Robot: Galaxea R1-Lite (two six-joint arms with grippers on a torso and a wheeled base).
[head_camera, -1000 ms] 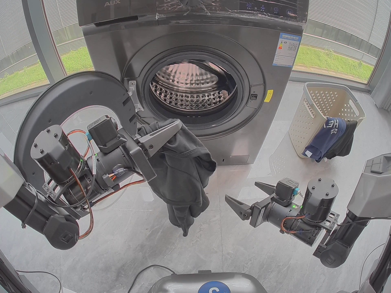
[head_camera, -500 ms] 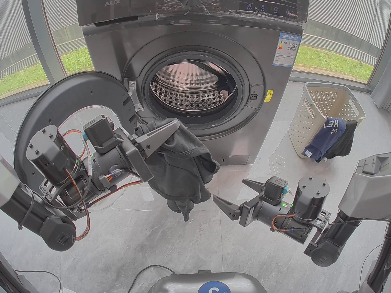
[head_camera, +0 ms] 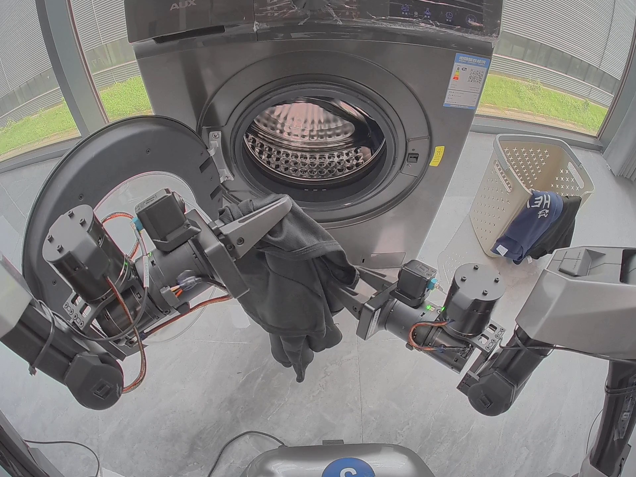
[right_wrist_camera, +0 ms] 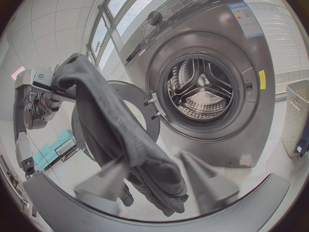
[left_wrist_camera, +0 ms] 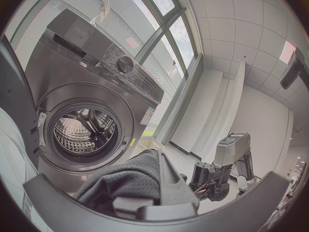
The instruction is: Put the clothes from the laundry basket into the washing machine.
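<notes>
1. Since half a second ago my right arm has risen and swung in. The right gripper (right_wrist_camera: 153,160) now has its fingers apart, one on each side of the hanging fold of the dark grey knit garment (head_camera: 298,279), not pinching it.
2. The left gripper (head_camera: 281,207) has its fingers clamped on the garment's upper bunch and holds it in the air just in front of the drum mouth, the tail dangling above the pale tiled floor (head_camera: 232,379).
3. I judge the right arm is there to gather that loose tail, so it doesn't snag on the rim going in.
4. The grey front-loading washing machine (head_camera: 172,81) has its round door (head_camera: 99,160) swung wide to my left. The steel drum (head_camera: 311,140) looks empty.
5. The white perforated plastic laundry basket (head_camera: 497,200) stands to the machine's right, with a navy blue shirt (head_camera: 530,223) and a black piece (head_camera: 563,233) draped over its rim, waiting.
</notes>
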